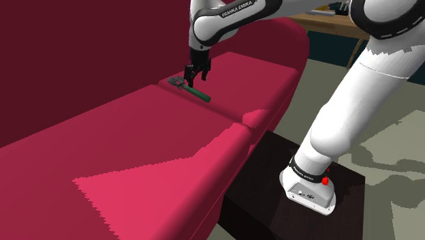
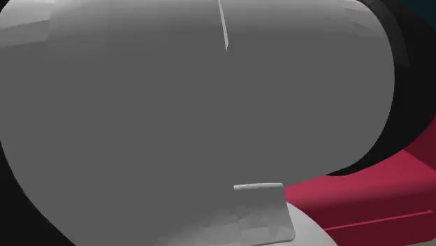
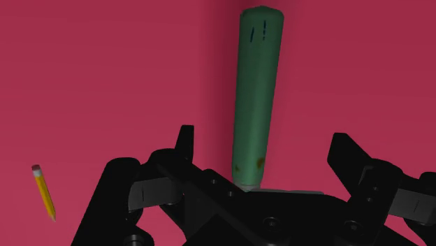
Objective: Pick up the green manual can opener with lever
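Note:
The can opener lies on the red sofa seat [image 1: 136,129], close to the backrest. Its green handle [image 1: 200,95] points toward the sofa's front and its dark metal head [image 1: 178,80] lies toward the backrest. My black gripper [image 1: 196,77] hangs just above the head end, open. In the wrist view the green handle [image 3: 257,98] runs away from the gripper [image 3: 265,143], between the two fingers [image 3: 184,143]. Both fingers stand apart from the handle and do not touch it. The opener's dark head merges with the hand's black parts.
A small yellow pencil [image 3: 43,193] lies on the cushion off to one side of the gripper. The sofa backrest [image 1: 82,61] rises right behind the opener. A grey part of the arm [image 2: 195,119] blocks most of the second exterior view, with red sofa [image 2: 391,182] at its lower right.

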You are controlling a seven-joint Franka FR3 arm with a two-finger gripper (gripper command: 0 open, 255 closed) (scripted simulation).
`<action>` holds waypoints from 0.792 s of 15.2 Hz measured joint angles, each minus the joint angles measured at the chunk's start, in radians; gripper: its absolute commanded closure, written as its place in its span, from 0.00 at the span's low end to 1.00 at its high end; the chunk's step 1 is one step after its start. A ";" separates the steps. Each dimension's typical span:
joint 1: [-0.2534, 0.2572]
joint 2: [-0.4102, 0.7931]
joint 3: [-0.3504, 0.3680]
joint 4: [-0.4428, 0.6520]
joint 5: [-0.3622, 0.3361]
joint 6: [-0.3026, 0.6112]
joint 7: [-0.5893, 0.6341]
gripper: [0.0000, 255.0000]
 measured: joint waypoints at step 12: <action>0.002 0.183 0.002 0.081 -0.031 0.120 0.002 1.00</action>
